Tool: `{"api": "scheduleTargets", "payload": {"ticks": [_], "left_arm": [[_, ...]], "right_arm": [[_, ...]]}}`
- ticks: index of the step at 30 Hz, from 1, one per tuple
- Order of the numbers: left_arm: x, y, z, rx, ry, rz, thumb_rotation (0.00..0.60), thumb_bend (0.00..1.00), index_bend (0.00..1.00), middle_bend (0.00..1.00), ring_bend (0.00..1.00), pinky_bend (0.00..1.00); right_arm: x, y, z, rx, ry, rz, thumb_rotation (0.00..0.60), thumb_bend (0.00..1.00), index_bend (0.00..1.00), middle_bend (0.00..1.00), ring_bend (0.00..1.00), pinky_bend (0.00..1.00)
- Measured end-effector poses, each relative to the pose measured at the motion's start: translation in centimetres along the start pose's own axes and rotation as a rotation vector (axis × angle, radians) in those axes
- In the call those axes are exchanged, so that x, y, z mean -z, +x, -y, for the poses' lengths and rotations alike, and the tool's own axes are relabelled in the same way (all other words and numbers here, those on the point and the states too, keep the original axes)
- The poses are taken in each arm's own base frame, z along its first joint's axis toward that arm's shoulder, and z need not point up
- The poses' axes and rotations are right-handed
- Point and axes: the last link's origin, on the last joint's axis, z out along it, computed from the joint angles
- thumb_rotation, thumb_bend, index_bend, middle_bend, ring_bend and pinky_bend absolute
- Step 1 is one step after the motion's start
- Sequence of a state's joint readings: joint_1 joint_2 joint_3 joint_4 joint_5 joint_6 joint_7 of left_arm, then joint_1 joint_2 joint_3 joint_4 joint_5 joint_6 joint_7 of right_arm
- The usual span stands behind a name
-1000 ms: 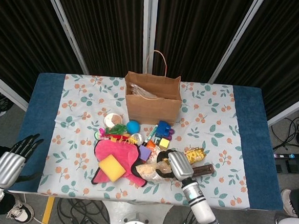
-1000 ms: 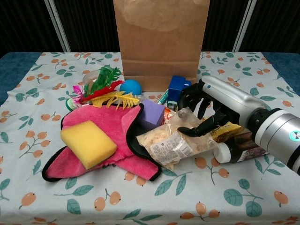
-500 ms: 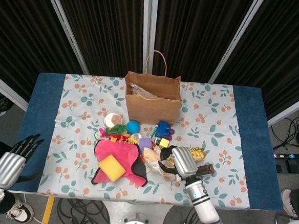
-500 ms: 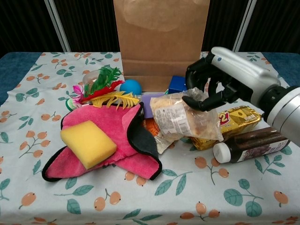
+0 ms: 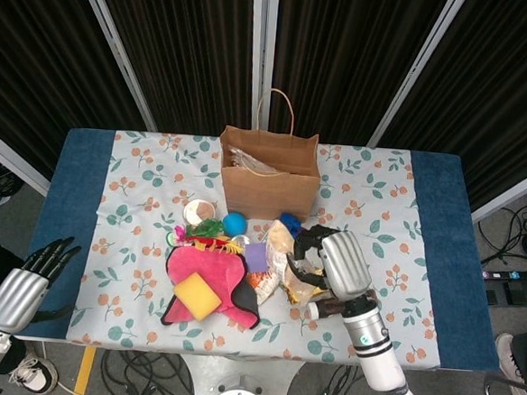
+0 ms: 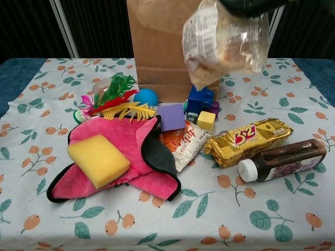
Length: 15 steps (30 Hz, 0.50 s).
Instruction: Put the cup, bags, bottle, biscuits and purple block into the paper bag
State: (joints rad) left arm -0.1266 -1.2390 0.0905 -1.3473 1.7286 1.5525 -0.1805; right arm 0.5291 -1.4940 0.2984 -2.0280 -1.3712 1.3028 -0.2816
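Right hand [image 5: 331, 261] grips clear snack bag [image 6: 225, 39], aloft. Carry toward table's back edge, over paper bag [image 5: 269, 184] mouth, then release. Left hand [image 5: 24, 282] open, idle.

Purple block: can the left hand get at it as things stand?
Probably not. The left hand sits off the table's near-left corner, and the purple block lies mid-table behind the pink cloth, with feathers alongside.

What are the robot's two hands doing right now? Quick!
Left hand: open, fingers apart, holding nothing, off the table's near left corner.
Right hand: holding a clear snack bag, lifted above the table.
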Motion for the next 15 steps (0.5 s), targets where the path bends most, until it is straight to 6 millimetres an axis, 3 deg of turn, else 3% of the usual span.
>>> {"api": "scheduleTargets", "payload": {"ticks": [7,15], "left_arm": [[0.0,0.0,0.1,-0.006,0.003,0.003,0.600,0.00,0.09,0.07,0.06,0.19],[-0.5,0.2,0.2,-0.009,0.004,0.003,0.600,0.00,0.09,0.07,0.06,0.19]], "right_arm": [[-3.4,3.1,2.8,0.037,0.077,-0.119,0.600,0.37,0.78,0.68,0.57,0.69],[-8.5,6.7,6.0,0.083,0.126,-0.271,0.600,0.37,0.78,0.68,0.57,0.69]]}}
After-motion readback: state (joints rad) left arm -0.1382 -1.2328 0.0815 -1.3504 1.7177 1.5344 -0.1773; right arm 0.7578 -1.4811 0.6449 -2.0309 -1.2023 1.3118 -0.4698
